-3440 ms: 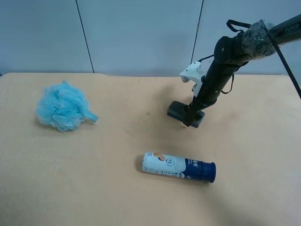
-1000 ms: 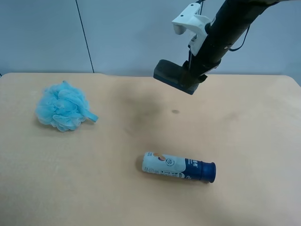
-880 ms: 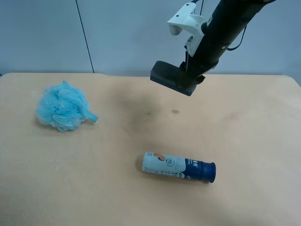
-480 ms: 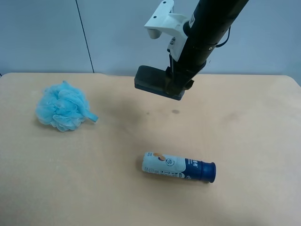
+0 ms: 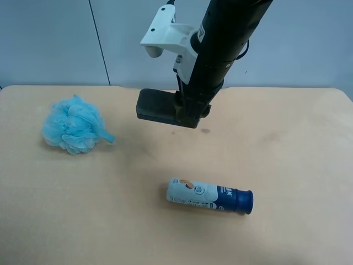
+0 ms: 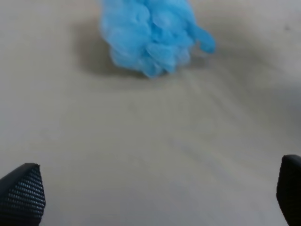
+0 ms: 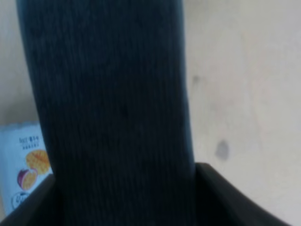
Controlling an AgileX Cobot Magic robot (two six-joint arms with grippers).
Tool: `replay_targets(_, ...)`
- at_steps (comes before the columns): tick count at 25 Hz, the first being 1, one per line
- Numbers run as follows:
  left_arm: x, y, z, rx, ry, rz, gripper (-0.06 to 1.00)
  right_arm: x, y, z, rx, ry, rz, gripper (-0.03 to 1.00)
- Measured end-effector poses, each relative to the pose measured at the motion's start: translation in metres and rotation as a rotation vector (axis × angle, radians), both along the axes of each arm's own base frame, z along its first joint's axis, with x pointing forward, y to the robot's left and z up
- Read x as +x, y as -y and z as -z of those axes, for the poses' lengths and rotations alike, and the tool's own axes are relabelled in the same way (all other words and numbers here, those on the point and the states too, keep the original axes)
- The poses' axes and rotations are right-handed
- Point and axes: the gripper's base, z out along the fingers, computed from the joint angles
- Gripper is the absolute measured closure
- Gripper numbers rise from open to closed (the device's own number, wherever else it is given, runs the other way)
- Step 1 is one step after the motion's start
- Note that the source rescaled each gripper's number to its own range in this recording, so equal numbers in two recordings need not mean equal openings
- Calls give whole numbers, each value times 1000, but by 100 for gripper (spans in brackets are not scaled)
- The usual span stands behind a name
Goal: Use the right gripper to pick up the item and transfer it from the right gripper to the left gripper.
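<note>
The item [image 5: 157, 106], a dark grey-black rectangular block, hangs in the air above the table, held level in my right gripper [image 5: 186, 113]. The gripper is shut on the block's right end. In the right wrist view the block [image 7: 113, 108] fills most of the picture, its felt-like face ribbed, with a jaw on each side at the bottom. My left gripper [image 6: 155, 190] is open and empty above the bare table; only its two black fingertips [image 6: 21, 190] show, far apart. It is out of the exterior high view.
A fluffy light-blue bath pouf [image 5: 74, 124] lies at the table's left, also in the left wrist view [image 6: 150, 35]. A white-and-navy bottle [image 5: 209, 196] lies on its side below the held block; its label shows in the right wrist view [image 7: 23, 169].
My right gripper lifted the block off the table, then carried it leftward and toward the camera over the last second. The pouf and bottle have not moved.
</note>
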Motion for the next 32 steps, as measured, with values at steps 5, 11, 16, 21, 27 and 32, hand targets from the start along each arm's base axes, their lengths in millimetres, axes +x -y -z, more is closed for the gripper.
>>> replay_targets(5,26,11,-22,-124,-126,66,-6,-2,2,-4,7,4,5,97)
replay_targets(11,65,34,-41,-362,-278,214,-6,-6,5,-17,35,25,7,97)
replay_targets(16,98,53,-43,-587,-401,358,-6,-7,6,-20,41,31,7,97)
replay_targets(21,123,64,-42,-738,-447,480,-6,-9,4,-20,61,15,3,97)
replay_targets(27,146,69,-38,-837,-463,518,-6,-12,1,-20,82,-2,-8,97)
replay_targets(32,158,70,-29,-874,-518,524,-6,-22,-10,-20,80,3,-64,97)
